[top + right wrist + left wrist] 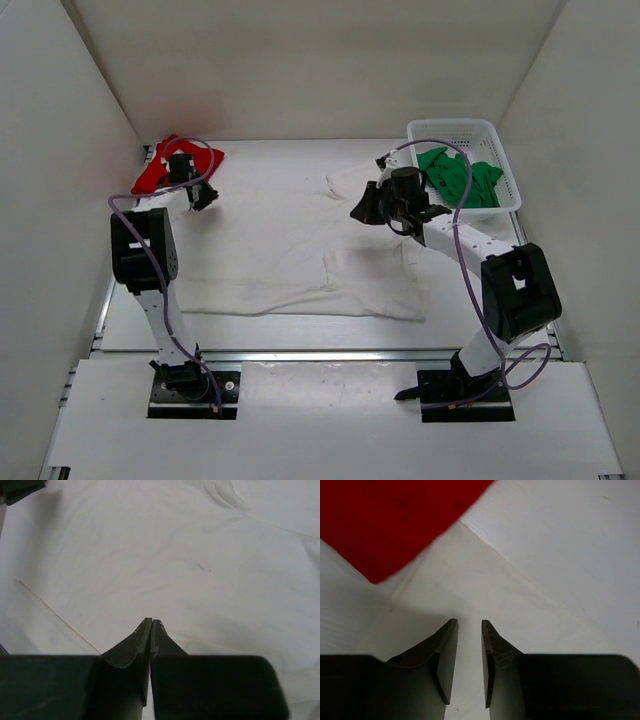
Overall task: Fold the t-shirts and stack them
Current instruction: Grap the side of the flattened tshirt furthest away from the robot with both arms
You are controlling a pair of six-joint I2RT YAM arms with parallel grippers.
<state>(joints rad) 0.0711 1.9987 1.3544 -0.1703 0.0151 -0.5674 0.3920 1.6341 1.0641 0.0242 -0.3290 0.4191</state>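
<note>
The off-white t-shirt point(290, 250) lies spread across the middle of the table, with one part folded over at the near right. My right gripper point(357, 212) hovers over its far right part, shut with nothing between its fingers. In the right wrist view the gripper point(151, 621) shows pale cloth point(175, 555) beneath it. The red t-shirt point(160, 172) lies folded at the far left corner. Just beside it is my left gripper point(203, 197). In the left wrist view that gripper point(469, 623) is open by a narrow gap and empty, the red t-shirt point(395, 520) ahead of it. The green t-shirt point(462, 176) lies in the basket.
A white mesh basket point(505, 150) stands at the far right against the wall. White walls close in the table on the left, back and right. A metal rail runs along the near edge by the arm bases.
</note>
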